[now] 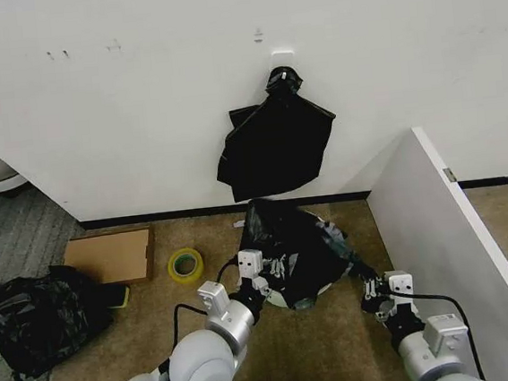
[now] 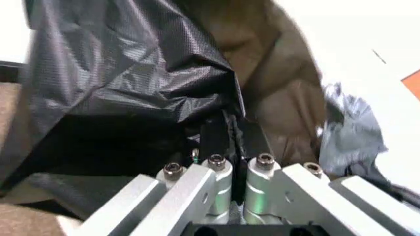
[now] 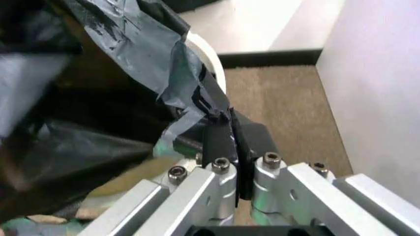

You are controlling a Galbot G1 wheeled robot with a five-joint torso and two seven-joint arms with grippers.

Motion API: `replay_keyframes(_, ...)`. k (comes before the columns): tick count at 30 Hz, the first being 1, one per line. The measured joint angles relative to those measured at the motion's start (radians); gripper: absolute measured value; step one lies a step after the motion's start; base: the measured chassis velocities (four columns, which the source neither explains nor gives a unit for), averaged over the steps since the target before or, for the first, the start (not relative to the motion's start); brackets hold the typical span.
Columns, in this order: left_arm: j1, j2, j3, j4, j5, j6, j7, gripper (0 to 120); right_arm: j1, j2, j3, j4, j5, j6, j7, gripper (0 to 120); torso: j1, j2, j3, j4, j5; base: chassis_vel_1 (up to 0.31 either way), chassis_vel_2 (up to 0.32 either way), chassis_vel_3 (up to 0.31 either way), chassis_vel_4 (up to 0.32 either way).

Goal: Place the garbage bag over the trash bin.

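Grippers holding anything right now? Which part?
Both pinch the garbage bag: left gripper on its left edge, right gripper on its right edge.

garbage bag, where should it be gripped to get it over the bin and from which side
Grip the garbage bag at its open hem, on opposite sides, coming in from outside the trash bin. The left gripper and right gripper are each shut on that edge, so the mouth spreads wide above the rolled rim.
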Motion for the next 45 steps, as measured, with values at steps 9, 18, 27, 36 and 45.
replay_keyframes(9, 0.062, 0.060, -0.038, -0.072, -0.005, 0.022, -0.012, 0, 0.023, 0.001, -0.015, -0.010, 0.035, -0.097, 0.037, 0, 0.000, 0.000, 0.000, 0.0001, 0.0000, 0.000, 0.000, 0.000, 0.000)
replay_keyframes(18, 0.095, 0.095, -0.050, -0.098, -0.010, 0.028, -0.011, 0, 0.086, 0.000, -0.033, -0.070, 0.079, -0.136, 0.052, 0, 0.000, 0.000, 0.000, 0.0000, 0.0000, 0.000, 0.000, 0.000, 0.000)
replay_keyframes(27, 0.150, 0.123, -0.112, -0.113, -0.062, 0.035, -0.012, 0, 0.150, -0.014, -0.029, -0.141, 0.157, -0.164, 0.069, 0, 0.000, 0.000, 0.000, 0.0000, 0.0000, 0.000, 0.000, 0.000, 0.000)
replay_keyframes(36, 0.258, 0.122, -0.168, -0.124, -0.074, 0.037, -0.013, 0, 0.174, -0.021, -0.035, -0.183, 0.170, -0.168, 0.069, 0, 0.000, 0.000, 0.000, 0.0002, 0.0000, 0.000, 0.000, 0.000, 0.000)
replay_keyframes(45, 0.274, 0.102, -0.189, -0.084, -0.125, 0.040, -0.030, 0, 0.180, -0.022, -0.046, -0.207, 0.171, -0.173, 0.057, 0, 0.000, 0.000, 0.000, 0.0000, -0.0001, 0.000, 0.000, 0.000, 0.000)
